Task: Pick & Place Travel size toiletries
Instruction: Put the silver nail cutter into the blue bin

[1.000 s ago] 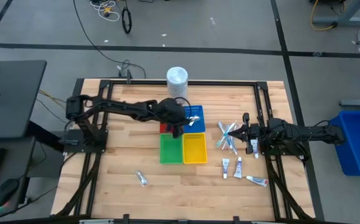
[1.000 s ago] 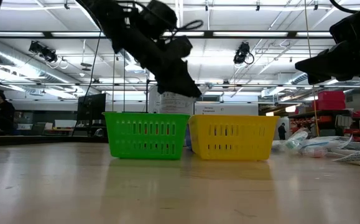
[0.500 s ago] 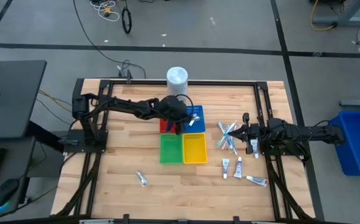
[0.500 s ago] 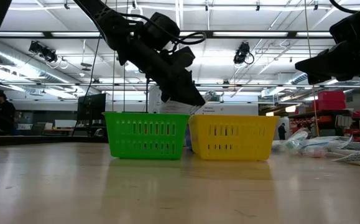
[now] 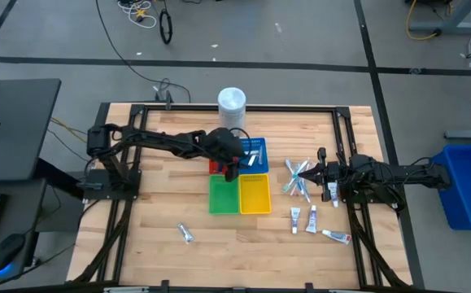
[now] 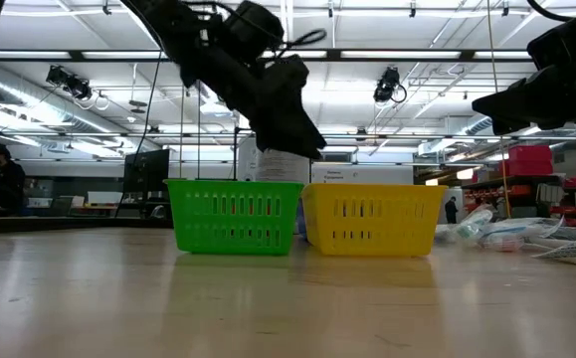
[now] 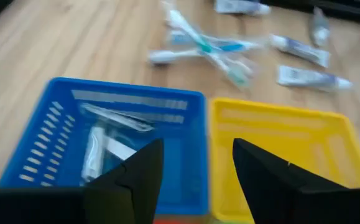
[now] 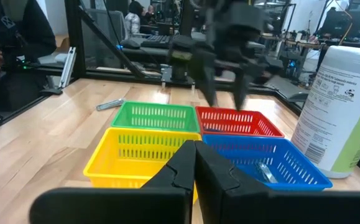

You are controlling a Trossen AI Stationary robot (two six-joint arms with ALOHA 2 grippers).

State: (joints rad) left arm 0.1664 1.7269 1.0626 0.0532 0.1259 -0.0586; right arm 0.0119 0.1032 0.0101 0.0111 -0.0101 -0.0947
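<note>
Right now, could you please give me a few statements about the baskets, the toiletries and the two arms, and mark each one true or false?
1. The left gripper hangs over the coloured baskets with its fingers open and empty. True.
2. The blue basket holds nothing. False: pale, silvery-white items lie inside it.
3. The yellow basket stands beside the green basket. True.
4. The right gripper is over the green basket. False: it is off to the side, near the toothbrushes, with its fingers shut.
5. One small sachet lies alone on the table, apart from the other toiletries. True.
6. The white tub stands inside the red basket. False: it stands on the table beyond the baskets.
</note>
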